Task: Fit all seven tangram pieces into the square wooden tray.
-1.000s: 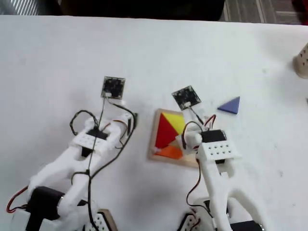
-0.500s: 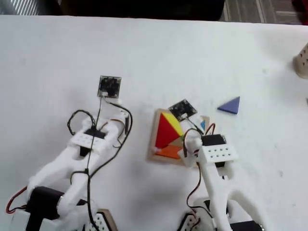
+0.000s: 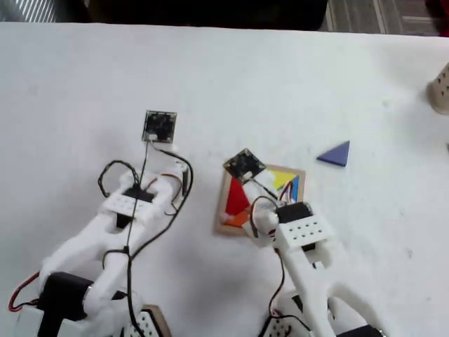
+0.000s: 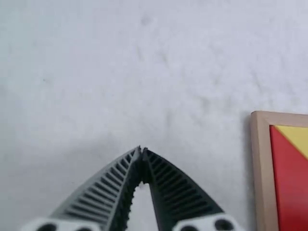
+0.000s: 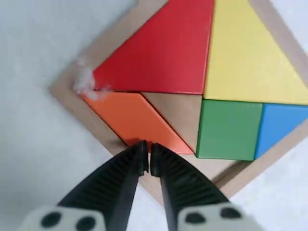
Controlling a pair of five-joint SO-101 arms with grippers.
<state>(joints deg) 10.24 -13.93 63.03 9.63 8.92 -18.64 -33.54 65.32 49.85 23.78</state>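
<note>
Wooden tray [image 5: 91, 119], closed right claw [image 5: 148, 161] over edge

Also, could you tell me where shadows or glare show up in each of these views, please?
High view: the white table is bright and evenly lit, with only faint shadows beneath the arms. Left wrist view: a soft shadow lies on the table around the left hand. Right wrist view: a whitish patch, either glare or residue, sits at a corner of the square wooden tray, beside the red triangular piece.

White table [image 3: 280, 77], dark band [image 3: 210, 10] beyond its far edge, pale slats [image 3: 28, 8] past one far corner, beige perforated object [image 3: 440, 88] at its edge
</note>
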